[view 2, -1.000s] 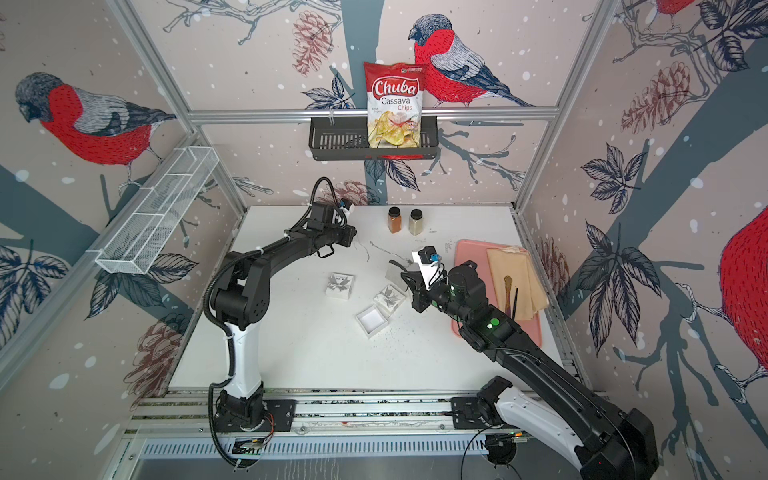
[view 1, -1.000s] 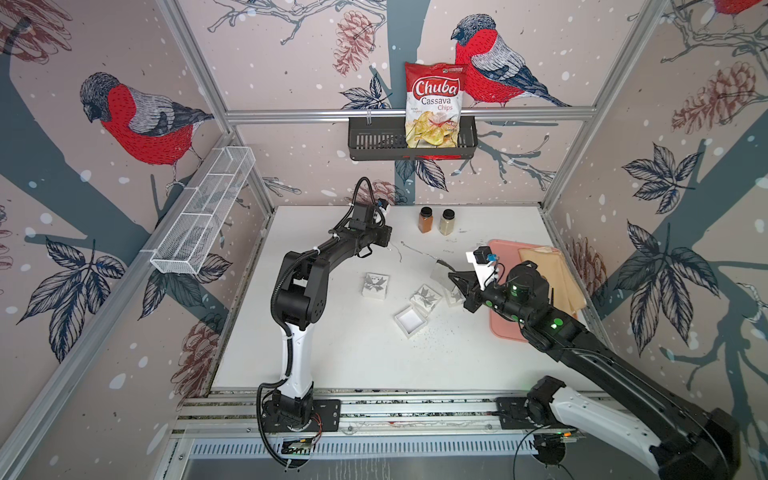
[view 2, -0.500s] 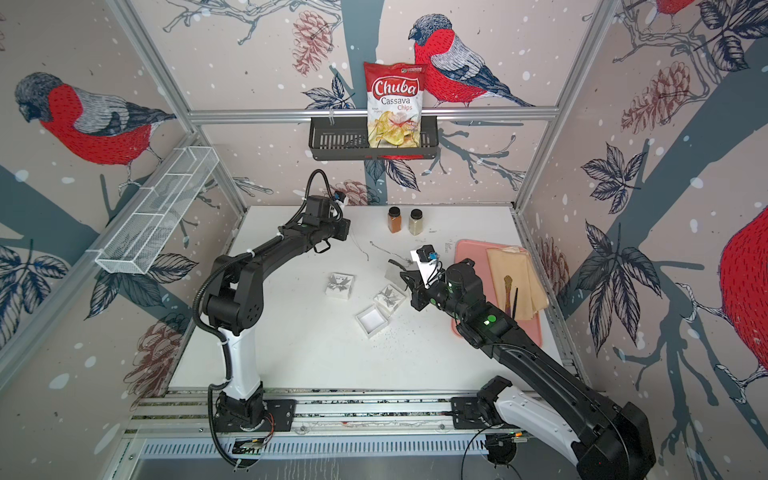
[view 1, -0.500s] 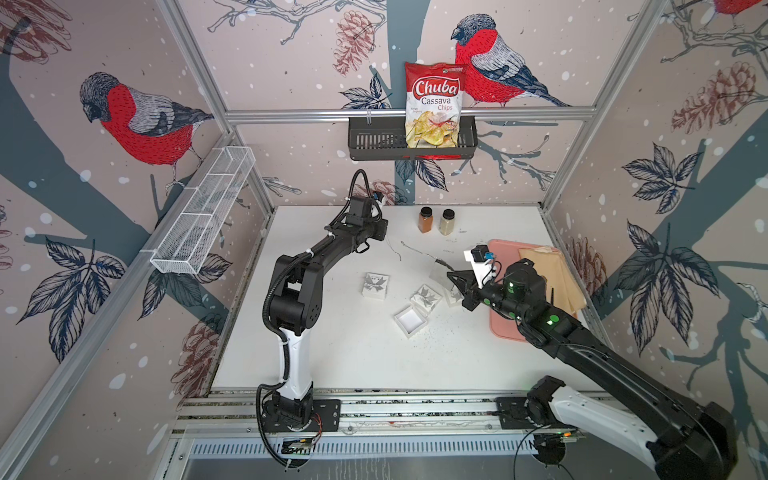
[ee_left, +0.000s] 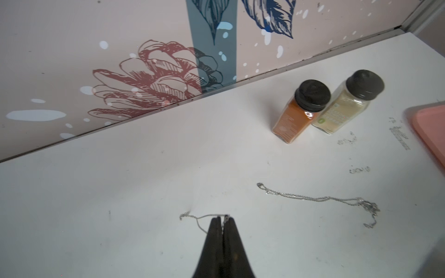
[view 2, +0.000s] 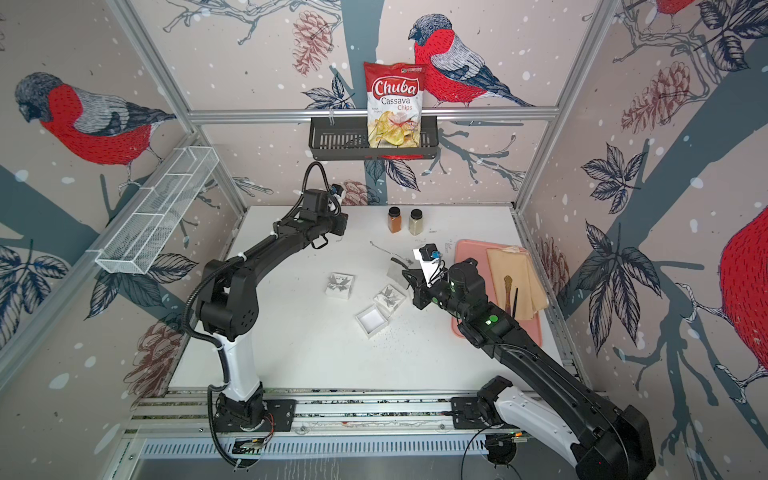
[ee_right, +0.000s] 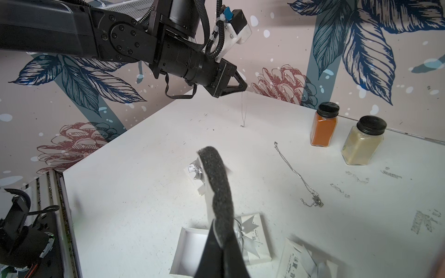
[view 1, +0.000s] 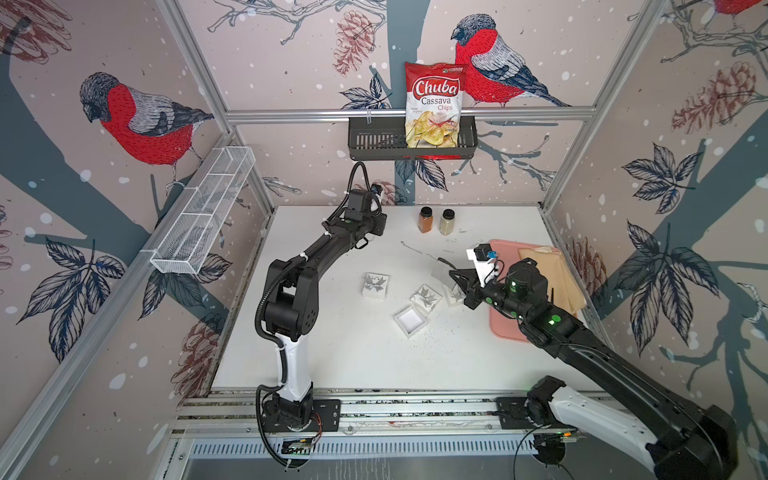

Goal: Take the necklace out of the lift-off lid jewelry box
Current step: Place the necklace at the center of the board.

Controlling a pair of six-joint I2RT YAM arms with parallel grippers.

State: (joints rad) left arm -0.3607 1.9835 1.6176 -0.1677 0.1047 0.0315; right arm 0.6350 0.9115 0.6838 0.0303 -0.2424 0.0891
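The necklace (ee_left: 209, 216) is pinched between the closed fingers of the left gripper (ee_left: 222, 217), which is held above the tabletop (view 1: 332, 353) near its far edge, left of the middle; the thin chain is seen hanging from the tips, and whether its lower end touches the surface cannot be told; the right gripper (ee_right: 222, 232) is clamped on a dark foam insert (ee_right: 216, 178), above the tabletop toward its right edge; the open box base (view 1: 410, 321) is seen around the middle of the tabletop, its white inside showing, with a bowed lid (view 1: 424, 297) just beside it; a second chain (view 1: 419, 251) is stretched out nearer the far edge, near an orange spice jar (view 1: 425, 220).
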